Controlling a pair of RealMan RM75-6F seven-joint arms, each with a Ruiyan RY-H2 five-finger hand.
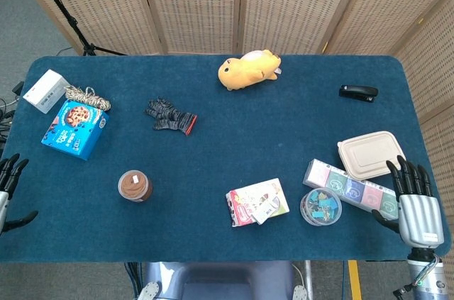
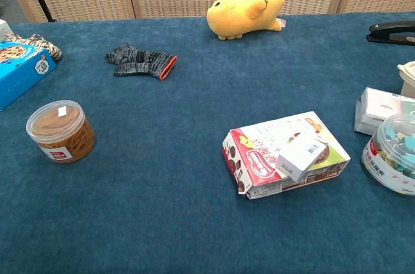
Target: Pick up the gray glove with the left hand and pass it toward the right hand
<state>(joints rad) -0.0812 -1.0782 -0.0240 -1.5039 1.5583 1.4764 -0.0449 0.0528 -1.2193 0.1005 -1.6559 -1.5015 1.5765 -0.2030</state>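
Note:
The gray glove (image 1: 170, 115) with an orange cuff lies flat on the blue table, left of the middle; the chest view shows the glove (image 2: 139, 62) too. My left hand (image 1: 8, 190) sits at the table's near left edge, far from the glove, fingers spread and holding nothing. At the near right edge my right hand (image 1: 413, 197) stands with its fingers spread upward, empty, beside a row of tissue packs. Neither hand shows in the chest view.
A round jar (image 1: 134, 186) and a blue cookie box (image 1: 74, 128) lie between my left hand and the glove. A yellow plush (image 1: 247, 69), snack box (image 1: 257, 202), clip tub (image 1: 320, 206), lidded food box (image 1: 371, 154), tissue packs (image 1: 347, 185) and stapler (image 1: 358, 91) fill the right half.

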